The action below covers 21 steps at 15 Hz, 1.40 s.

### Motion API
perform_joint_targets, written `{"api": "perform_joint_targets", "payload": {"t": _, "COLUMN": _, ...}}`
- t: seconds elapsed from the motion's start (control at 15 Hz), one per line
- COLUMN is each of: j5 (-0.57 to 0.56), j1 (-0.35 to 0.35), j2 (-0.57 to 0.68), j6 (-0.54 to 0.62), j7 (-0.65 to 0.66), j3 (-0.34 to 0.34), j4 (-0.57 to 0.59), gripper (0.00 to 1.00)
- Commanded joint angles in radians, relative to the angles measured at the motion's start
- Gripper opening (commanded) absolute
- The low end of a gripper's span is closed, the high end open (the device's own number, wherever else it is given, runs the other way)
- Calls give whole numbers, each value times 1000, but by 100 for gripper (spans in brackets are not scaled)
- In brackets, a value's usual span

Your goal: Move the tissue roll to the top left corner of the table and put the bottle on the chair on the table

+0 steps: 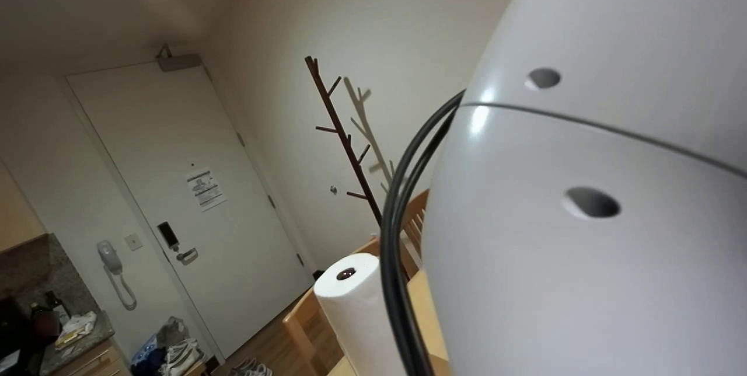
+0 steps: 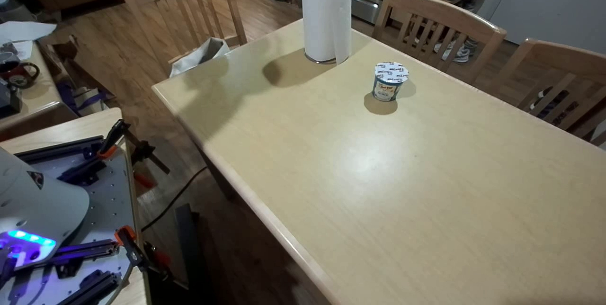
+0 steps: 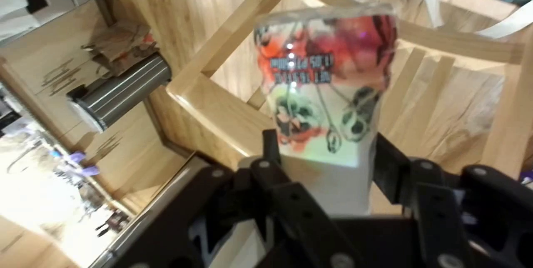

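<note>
Holding the bottle [image 3: 325, 72] in my gripper [image 3: 328, 153], I have the jaws partly apart, one at each of its sides. Behind it, in the wrist view, is a wooden chair [image 3: 222, 112]. In an exterior view, the tissue roll [image 2: 325, 13] stands upright on the table [image 2: 284, 153] near a corner, a small blue cup [image 2: 388, 86] near it.

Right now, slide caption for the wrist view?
Gripper holds a brightly printed bottle, a slatted wooden chair behind it.

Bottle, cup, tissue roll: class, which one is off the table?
The red-patterned bottle: the fingers grip it in the wrist view, while the cup and tissue roll stand upright on the table.
</note>
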Motion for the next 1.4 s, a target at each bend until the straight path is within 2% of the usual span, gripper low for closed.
{"api": "perform_joint_targets", "payload": {"t": 0.0, "j5": 26, "j1": -76, "j2": -118, "j6": 280, "j7": 96, "j3": 29, "j4": -249, "gripper": 29}}
{"api": "perform_joint_targets", "payload": {"t": 0.07, "j5": 51, "j1": -56, "j2": -138, "j6": 370, "j7": 127, "j3": -12, "j4": -298, "gripper": 29}}
{"api": "perform_joint_targets", "payload": {"t": 0.13, "j5": -44, "j1": -50, "j2": -56, "j6": 252, "j7": 131, "j3": -5, "j4": -152, "gripper": 54}}
{"api": "perform_joint_targets", "payload": {"t": 0.2, "j5": 19, "j1": -55, "j2": -75, "j6": 323, "j7": 96, "j3": -4, "j4": -210, "gripper": 54}}
{"api": "perform_joint_targets", "payload": {"t": 0.33, "j5": 22, "j1": -56, "j2": -95, "j6": 343, "j7": 115, "j3": -14, "j4": -253, "gripper": 54}}
{"api": "perform_joint_targets", "payload": {"t": 0.4, "j5": 23, "j1": -55, "j2": -101, "j6": 343, "j7": 118, "j3": -14, "j4": -257, "gripper": 29}}
{"api": "perform_joint_targets", "payload": {"t": 0.47, "j5": -47, "j1": -108, "j2": -86, "j6": 336, "j7": 210, "j3": 41, "j4": -219, "gripper": 29}}
{"api": "perform_joint_targets", "payload": {"t": 0.53, "j5": -15, "j1": -190, "j2": -77, "j6": 334, "j7": 185, "j3": 141, "j4": -190, "gripper": 29}}
{"api": "perform_joint_targets", "payload": {"t": 0.67, "j5": 9, "j1": -267, "j2": -114, "j6": 334, "j7": 219, "j3": 215, "j4": -192, "gripper": 29}}
{"api": "perform_joint_targets", "payload": {"t": 0.87, "j5": 95, "j1": -364, "j2": -194, "j6": 334, "j7": 242, "j3": 279, "j4": -201, "gripper": 29}}
{"api": "perform_joint_targets", "payload": {"t": 0.93, "j5": 135, "j1": -378, "j2": -216, "j6": 334, "j7": 249, "j3": 280, "j4": -200, "gripper": 29}}
{"api": "perform_joint_targets", "payload": {"t": 1.0, "j5": 74, "j1": -337, "j2": -248, "j6": 334, "j7": 391, "j3": 195, "j4": -190, "gripper": 29}}
{"api": "perform_joint_targets", "payload": {"t": 1.13, "j5": 116, "j1": -306, "j2": -303, "j6": 334, "j7": 490, "j3": 124, "j4": -209, "gripper": 29}}
{"api": "perform_joint_targets", "payload": {"t": 1.2, "j5": 237, "j1": -315, "j2": -322, "j6": 333, "j7": 427, "j3": 143, "j4": -224, "gripper": 29}}
{"api": "perform_joint_targets", "payload": {"t": 1.27, "j5": 282, "j1": -275, "j2": -348, "j6": 333, "j7": 447, "j3": 89, "j4": -242, "gripper": 29}}
{"api": "perform_joint_targets", "payload": {"t": 1.33, "j5": 309, "j1": -260, "j2": -362, "j6": 333, "j7": 426, "j3": 71, "j4": -247, "gripper": 29}}
